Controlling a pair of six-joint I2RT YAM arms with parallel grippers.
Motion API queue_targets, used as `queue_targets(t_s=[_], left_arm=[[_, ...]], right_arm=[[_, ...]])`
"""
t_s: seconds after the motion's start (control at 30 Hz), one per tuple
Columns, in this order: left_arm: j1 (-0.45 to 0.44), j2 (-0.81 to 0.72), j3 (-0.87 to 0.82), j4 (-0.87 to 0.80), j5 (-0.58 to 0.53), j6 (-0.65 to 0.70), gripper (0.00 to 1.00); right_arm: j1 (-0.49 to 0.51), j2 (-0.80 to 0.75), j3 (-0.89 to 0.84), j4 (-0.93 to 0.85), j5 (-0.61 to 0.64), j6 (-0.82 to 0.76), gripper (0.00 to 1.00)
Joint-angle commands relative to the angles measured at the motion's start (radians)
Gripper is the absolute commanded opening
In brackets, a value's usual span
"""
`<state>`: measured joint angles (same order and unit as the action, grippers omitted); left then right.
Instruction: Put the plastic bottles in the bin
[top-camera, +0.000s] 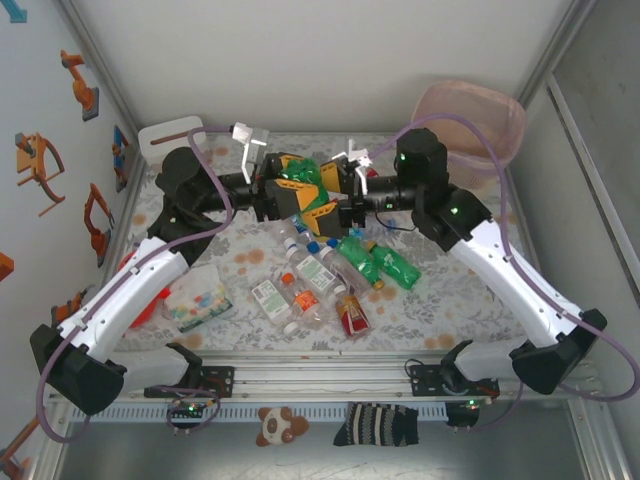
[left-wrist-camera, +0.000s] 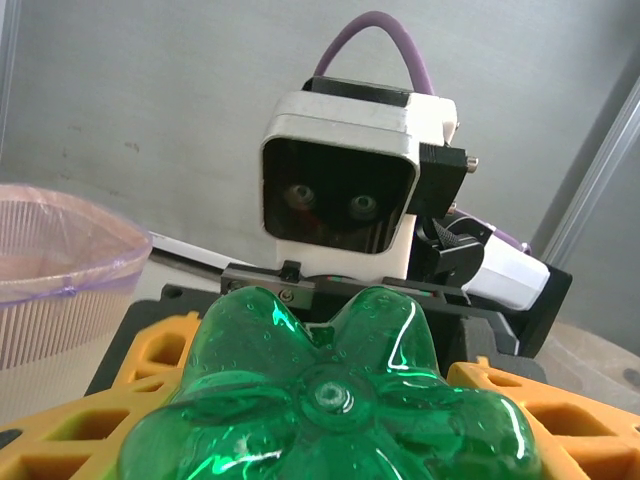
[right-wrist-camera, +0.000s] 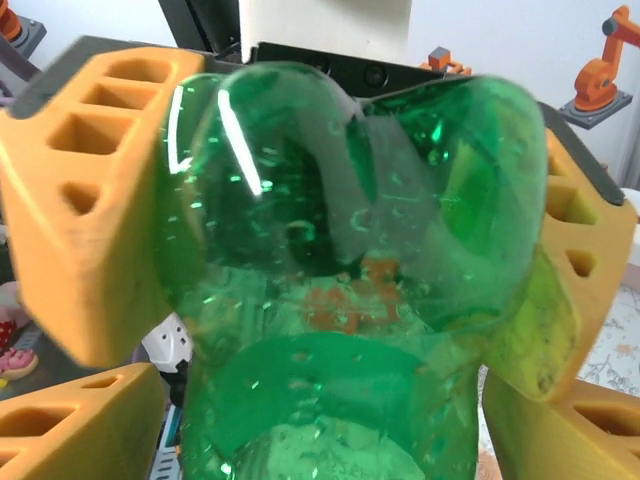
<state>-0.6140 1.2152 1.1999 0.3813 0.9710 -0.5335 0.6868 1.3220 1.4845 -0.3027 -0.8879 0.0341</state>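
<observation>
1. The green bottle (top-camera: 303, 177) hangs in the air above the middle of the table (top-camera: 450, 300), toward its far edge, between the two gripper heads, which meet nose to nose.
2. Its long axis runs roughly parallel to the near edge, along the line from one wrist to the other. The lobed base faces the left wrist camera, and the body runs off toward the right arm.
3. The left gripper (left-wrist-camera: 325, 440) is pinching the bottle. In the right wrist view its orange fingers (right-wrist-camera: 95, 200) sit pressed against both flanks of the base end.
4. The right gripper (right-wrist-camera: 320, 430) has its jaws spread around the body end. A dark gap shows between one of its fingers (right-wrist-camera: 70, 430) and the plastic, and the other side is too close to call. Judged: it is not bearing the load.
5. The bin (top-camera: 470, 125) stands at the far right corner. It lies to the right of the bottle and somewhat farther back, and its rim is also visible in the left wrist view.
6. Key relation: the right arm's base and reach are on the bin's side, while the grip is on the left. Judged: either the right jaws take over, or the left arm must carry the bottle across toward that corner.
7. The other bottles (top-camera: 315, 280) lie in a loose cluster on the table between its middle and the near edge, not yet binned.
</observation>
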Motion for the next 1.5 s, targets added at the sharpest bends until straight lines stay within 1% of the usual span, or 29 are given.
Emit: queue_targets(t_s=[0.0,0.27,0.4,0.67,0.73,0.77,0.8,0.83,0.9,1.0,1.17,1.3,1.37,1.47], left_arm=[[-0.005,-0.003,0.033,0.011,0.033,0.036,0.41],[-0.006,-0.005,0.038,-0.024,0.029,0.063,0.43],[-0.006,-0.006,0.041,-0.024,0.028,0.065,0.45],[-0.005,-0.015,0.039,-0.040,0.013,0.080,0.49],[-0.006,-0.019,0.037,-0.048,0.006,0.084,0.55],[-0.005,-0.022,0.036,-0.054,-0.001,0.088,0.59],[-0.006,-0.027,0.035,-0.060,-0.007,0.093,0.67],[-0.005,-0.033,0.035,-0.071,-0.017,0.101,0.71],[-0.006,-0.050,0.032,-0.108,-0.049,0.125,0.78],[-0.004,-0.083,0.021,-0.157,-0.100,0.165,0.84],[-0.003,-0.146,-0.010,-0.212,-0.182,0.217,0.86],[-0.002,-0.190,-0.040,-0.239,-0.248,0.240,0.87],[-0.002,-0.206,-0.053,-0.256,-0.289,0.246,0.87],[-0.001,-0.226,-0.066,-0.281,-0.317,0.251,0.87]], right_arm=[[0.011,0.009,0.045,-0.030,0.012,-0.018,0.78],[0.016,-0.001,0.046,-0.033,0.015,-0.009,0.69],[0.017,0.000,0.051,-0.030,0.017,0.005,0.63],[0.019,-0.001,0.062,-0.030,0.031,0.028,0.57],[0.019,-0.001,0.066,-0.029,0.030,0.035,0.57],[0.019,-0.001,0.067,-0.028,0.033,0.039,0.57],[0.019,-0.002,0.068,-0.028,0.039,0.041,0.57],[0.019,-0.003,0.072,-0.030,0.045,0.048,0.57],[0.019,-0.006,0.078,-0.034,0.082,0.062,0.56],[0.019,-0.011,0.094,-0.051,0.142,0.072,0.56],[0.015,-0.017,0.132,-0.112,0.296,0.058,0.55],[-0.009,-0.010,0.181,-0.174,0.406,0.033,0.55],[-0.035,-0.002,0.210,-0.199,0.447,0.028,0.55],[-0.091,0.013,0.256,-0.237,0.492,0.023,0.55]])
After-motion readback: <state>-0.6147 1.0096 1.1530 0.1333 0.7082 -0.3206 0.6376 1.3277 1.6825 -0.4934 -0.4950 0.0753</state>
